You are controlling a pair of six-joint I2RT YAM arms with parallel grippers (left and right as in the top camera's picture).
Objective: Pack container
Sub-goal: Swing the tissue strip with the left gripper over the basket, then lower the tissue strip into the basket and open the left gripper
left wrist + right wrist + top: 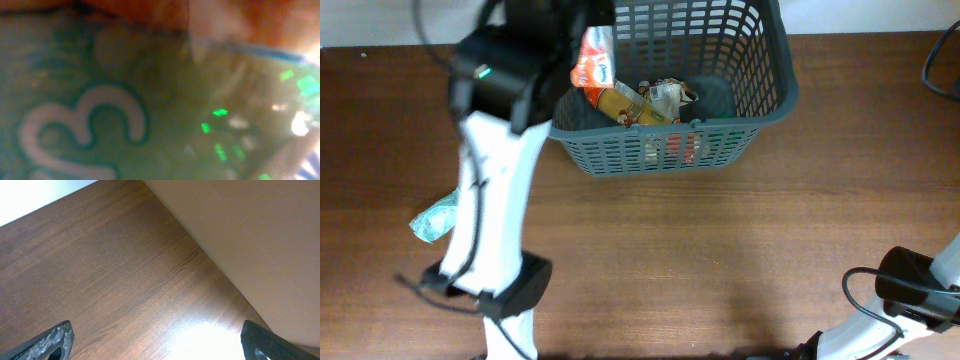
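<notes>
The container (775, 85) is a dark grey slotted basket at the table's far middle. A yellow-orange packet (620, 103) and a crumpled wrapper (667, 95) lie inside it. My left gripper (582, 50) hangs over the basket's left rim, shut on an orange and white snack packet (595, 62). That packet (150, 100) fills the left wrist view as a blur with a white numeral, hiding the fingers. At the near right corner my right gripper (157, 349) stands open over bare wood, nothing between its fingers (55, 341).
A teal packet (438, 218) lies on the table at the left, beside my left arm's base (505, 290). The right arm (910, 290) sits at the near right. A pale wall (260, 240) runs past the table edge in the right wrist view.
</notes>
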